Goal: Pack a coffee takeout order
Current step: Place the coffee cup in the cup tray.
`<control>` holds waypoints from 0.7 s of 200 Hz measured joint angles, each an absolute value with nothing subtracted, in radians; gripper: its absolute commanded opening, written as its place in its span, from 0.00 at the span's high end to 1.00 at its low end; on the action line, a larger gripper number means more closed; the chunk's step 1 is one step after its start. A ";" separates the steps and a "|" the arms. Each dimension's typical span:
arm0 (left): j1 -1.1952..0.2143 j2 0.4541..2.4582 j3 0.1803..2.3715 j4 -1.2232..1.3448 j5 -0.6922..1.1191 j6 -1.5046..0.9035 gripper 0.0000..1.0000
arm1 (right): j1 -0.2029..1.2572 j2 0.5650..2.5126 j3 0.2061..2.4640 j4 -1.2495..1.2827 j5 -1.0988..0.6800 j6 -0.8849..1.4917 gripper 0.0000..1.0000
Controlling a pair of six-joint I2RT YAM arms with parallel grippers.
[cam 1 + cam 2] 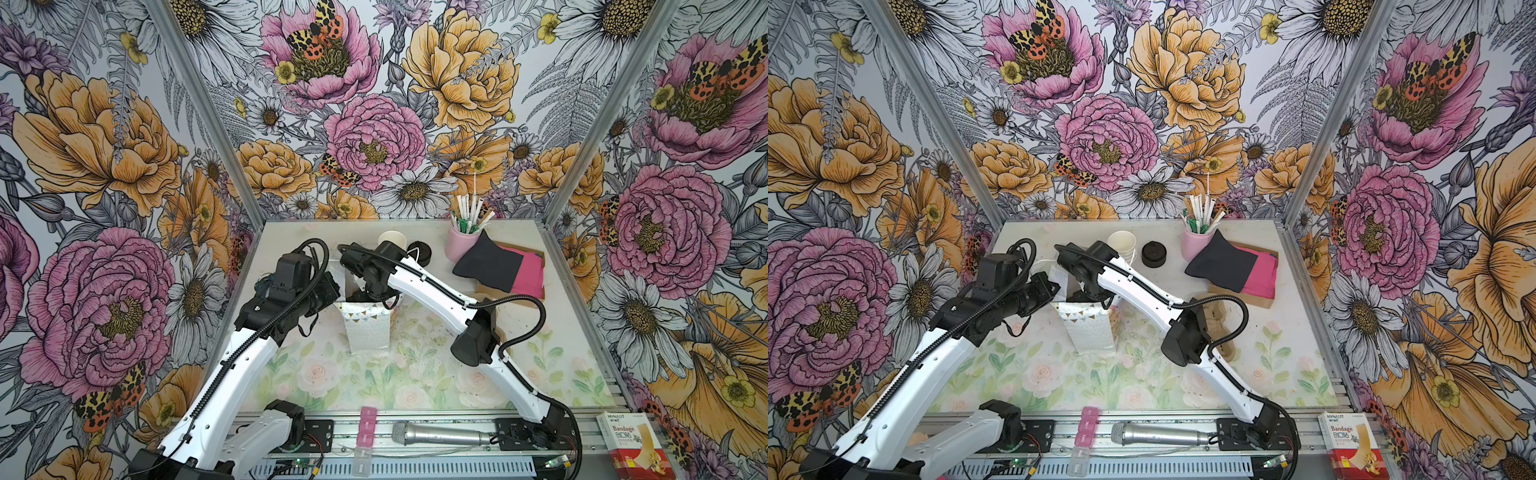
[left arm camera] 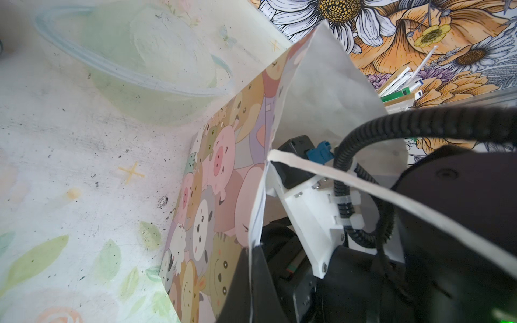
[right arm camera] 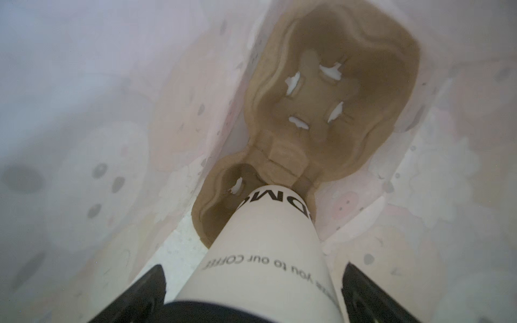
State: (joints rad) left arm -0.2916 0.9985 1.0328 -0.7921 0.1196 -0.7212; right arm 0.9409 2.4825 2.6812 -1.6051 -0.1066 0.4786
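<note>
Standing mid-table, the white dotted paper gift bag (image 1: 368,332) has its left rim pinched in my left gripper (image 2: 249,268), fingers closed on the paper. At its bottom lies the brown moulded pulp cup carrier (image 3: 391,70). The small white printed paper cup (image 3: 263,237) stands inside the bag, long axis near upright, base down at a carrier pocket, top toward my right gripper (image 3: 254,267), whose fingers are spread beside its walls, not squeezing.

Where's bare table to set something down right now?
Free: the floral mat between the patterned paper gift bag and the front metal rail. Crowded: back edge, round black domed plastic lid, pink cup of straws, black paper napkin.
</note>
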 measured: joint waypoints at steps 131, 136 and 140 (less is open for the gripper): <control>-0.292 0.999 1.033 -0.789 0.119 -0.703 1.00 | 0.941 2.392 2.708 -1.552 -0.065 0.499 0.01; -0.292 0.999 1.033 -0.789 0.119 -0.703 1.00 | 0.941 2.390 2.708 -1.551 -0.060 0.501 0.01; -0.292 0.999 1.033 -0.790 0.119 -0.703 1.00 | 0.941 2.390 2.709 -1.551 -0.056 0.502 0.01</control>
